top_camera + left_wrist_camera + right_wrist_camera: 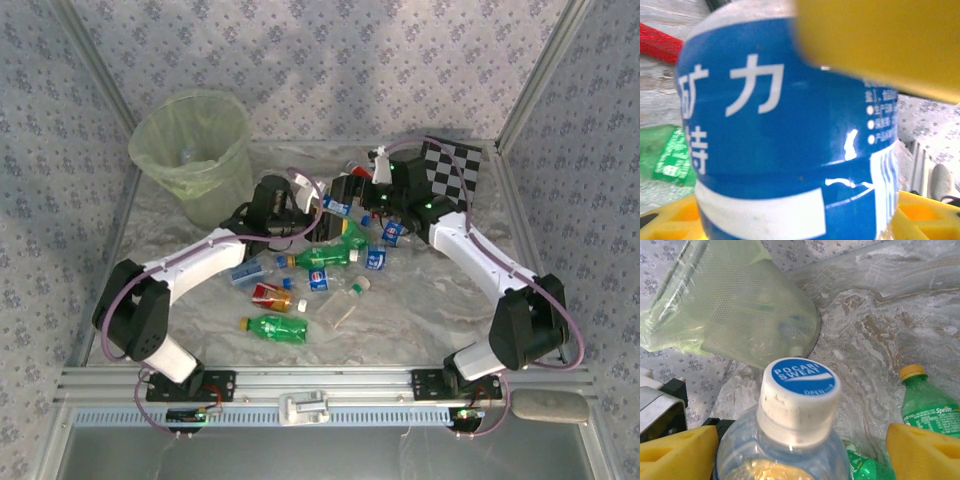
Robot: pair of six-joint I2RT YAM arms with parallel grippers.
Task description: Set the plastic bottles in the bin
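We logged left gripper (805, 135) clamped on clear blue-labelled plastic bottle (790, 150), right gripper (800, 452) open around its cap (800, 385). Ten-odd bottles (277, 327) lay beneath, outside the pale-green translucent bin (215, 190).

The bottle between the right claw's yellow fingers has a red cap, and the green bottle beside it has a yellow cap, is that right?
Not the red cap. In the right wrist view, the bottle between the yellow fingers of the right claw has a white cap with a blue top. The green bottle beside it does have a yellow cap.
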